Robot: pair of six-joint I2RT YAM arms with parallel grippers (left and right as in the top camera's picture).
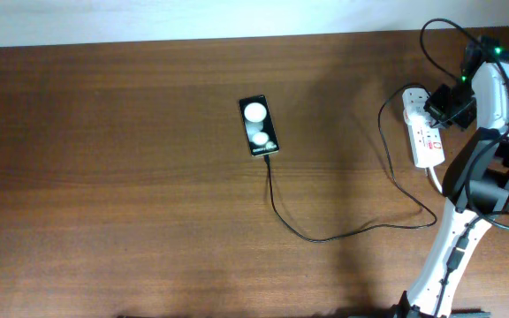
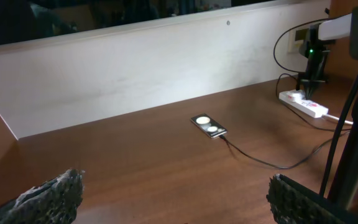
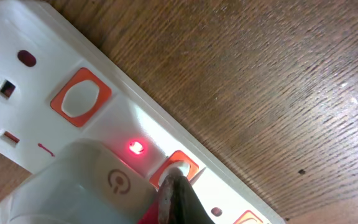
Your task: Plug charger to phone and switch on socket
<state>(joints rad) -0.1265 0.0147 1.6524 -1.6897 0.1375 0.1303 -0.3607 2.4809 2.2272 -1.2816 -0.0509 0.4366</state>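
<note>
Spanning every view is the brown wooden table (image 1: 104, 177), with a pale wall (image 2: 135, 68) along its far edge.

The right arm (image 1: 493, 88) reaches over the far right corner. Its gripper (image 3: 174, 190) points down onto the socket (image 1: 426, 137), its fingers drawn together into one dark tip.

The left gripper (image 2: 176, 211) is held high above the near part of the table. Its two rough-faced fingers (image 2: 48, 199) stand wide apart with nothing between them, and all the task's things lie well ahead of it.

The socket is a white strip lying flat, its long side running from the far edge toward the near one. A thick white cord (image 1: 433, 177) leaves its near end.

The phone (image 1: 259, 126) lies flat near the table's middle, well apart from both grippers, with two white round patches on its face.

The charger (image 1: 325, 237), a thin black cable, meets the phone's near end. It loops across the table toward the right arm and rises to the socket's far end.

There a white plug (image 3: 86, 186) bearing a power symbol sits in the strip, just beside the gripper tip.

The tip touches an orange-framed switch (image 3: 182, 163).

Next to that switch a small red lamp (image 3: 135, 147) is lit.
</note>
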